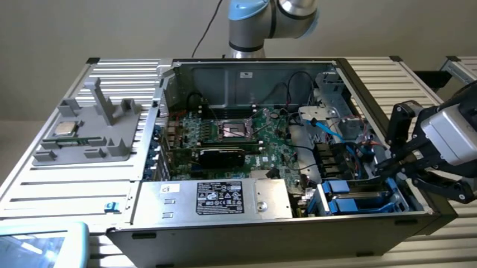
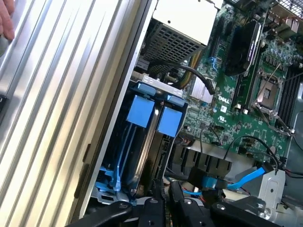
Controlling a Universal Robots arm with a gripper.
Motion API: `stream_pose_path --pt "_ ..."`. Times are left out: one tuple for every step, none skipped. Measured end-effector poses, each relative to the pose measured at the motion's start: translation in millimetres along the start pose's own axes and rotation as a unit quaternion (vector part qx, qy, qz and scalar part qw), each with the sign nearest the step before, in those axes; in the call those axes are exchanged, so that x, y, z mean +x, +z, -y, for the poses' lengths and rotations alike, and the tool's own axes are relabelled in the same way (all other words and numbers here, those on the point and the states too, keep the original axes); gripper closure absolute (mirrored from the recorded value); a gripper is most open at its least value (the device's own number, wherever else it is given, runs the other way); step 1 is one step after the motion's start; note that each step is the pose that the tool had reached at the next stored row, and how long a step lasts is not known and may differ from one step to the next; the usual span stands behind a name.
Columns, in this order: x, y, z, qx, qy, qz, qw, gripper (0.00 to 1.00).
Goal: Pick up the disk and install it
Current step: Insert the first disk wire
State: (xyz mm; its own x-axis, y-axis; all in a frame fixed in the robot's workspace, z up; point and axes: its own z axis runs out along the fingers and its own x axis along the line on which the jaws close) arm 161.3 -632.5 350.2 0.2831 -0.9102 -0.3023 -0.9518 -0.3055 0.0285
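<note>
I stood by the slatted metal counter (image 1: 67,184) where the open computer case (image 1: 246,234) lay on its side, its green motherboard (image 1: 246,139) exposed. The robot arm (image 1: 261,22) rose behind the case. Its end effector (image 1: 399,164) hung at the exterior view's right, just over the case wall and close above the drive bay in the near corner. The black fingers (image 2: 154,208) were drawn close together with something thin pinched between them. The disk (image 1: 358,195) sat down in that bay inside its bright blue bracket. From the wrist, two blue tabs (image 2: 142,111) stood side by side at the far end of the bay. The silver power supply (image 1: 220,198) with its black label lay just beside the bay. Well apart, at the exterior view's left, a grey fixture (image 1: 111,142) on the counter carried a small square processor chip (image 1: 66,128). A person's fingertips (image 2: 5,19) touched the counter's edge.
</note>
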Motion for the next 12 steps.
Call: stream_pose_path --pt "-2.4 -1.2 0.2 -0.0002 0.000 -0.0018 1.0000 0.84" --pt "-4.8 -2.5 0.3 -0.0006 0.000 -0.0040 1.0000 0.84" --pt "-7.0 -3.5 0.5 -0.0010 0.000 -0.0064 1.0000 0.84" --pt "-8.8 -4.1 0.6 -0.0014 0.001 -0.0095 1.0000 0.84" --pt "-10.4 -4.4 0.7 -0.0022 0.001 -0.0133 0.9999 0.84" --pt "-11.9 -4.4 0.8 -0.0030 0.001 -0.0172 0.9998 0.84" --pt "-13.4 -4.6 0.8 -0.0039 0.002 -0.0217 0.9998 0.84" --pt "-14.7 -4.8 0.6 -0.0049 0.002 -0.0256 0.9997 0.84" --pt "-16.1 -5.0 0.3 -0.0059 0.003 -0.0292 0.9996 0.84" --pt "-17.4 -5.2 0.0 -0.0069 0.003 -0.0327 0.9994 0.84" --pt "-18.8 -5.2 -0.4 -0.0077 0.003 -0.0370 0.9993 0.84" --pt "-20.0 -5.1 -0.7 -0.0080 0.004 -0.0414 0.9991 0.84"
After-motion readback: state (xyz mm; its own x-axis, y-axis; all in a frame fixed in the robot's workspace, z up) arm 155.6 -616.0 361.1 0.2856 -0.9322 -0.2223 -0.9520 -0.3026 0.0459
